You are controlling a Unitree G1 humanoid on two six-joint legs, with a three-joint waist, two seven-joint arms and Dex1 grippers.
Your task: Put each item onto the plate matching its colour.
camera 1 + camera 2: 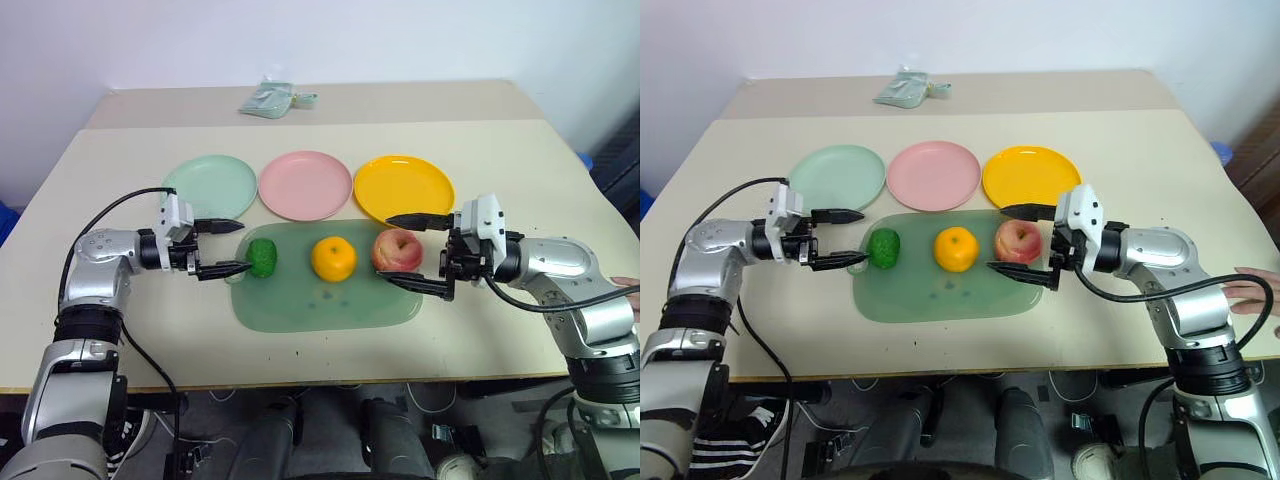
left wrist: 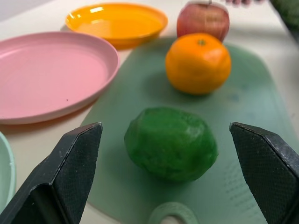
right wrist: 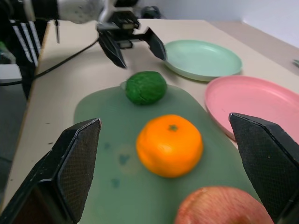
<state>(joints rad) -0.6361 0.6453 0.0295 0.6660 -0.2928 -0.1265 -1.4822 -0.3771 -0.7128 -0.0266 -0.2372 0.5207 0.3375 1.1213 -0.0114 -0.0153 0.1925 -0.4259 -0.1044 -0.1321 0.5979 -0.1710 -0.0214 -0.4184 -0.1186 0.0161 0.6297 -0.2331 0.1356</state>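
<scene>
A dark green bumpy fruit (image 1: 262, 257), an orange (image 1: 333, 258) and a red-pink apple (image 1: 397, 250) lie in a row on a green mat (image 1: 320, 305). Behind the mat stand a mint green plate (image 1: 210, 185), a pink plate (image 1: 305, 185) and a yellow plate (image 1: 403, 188), all bare. My left gripper (image 1: 230, 247) is open, level, just left of the green fruit, its near fingertip close to it. My right gripper (image 1: 388, 250) is open with one finger on each side of the apple, not closed on it.
A pale green packet (image 1: 268, 100) lies at the far edge of the table. A person's hand (image 1: 1250, 290) rests at the table's right edge. Bare tabletop lies left and right of the mat.
</scene>
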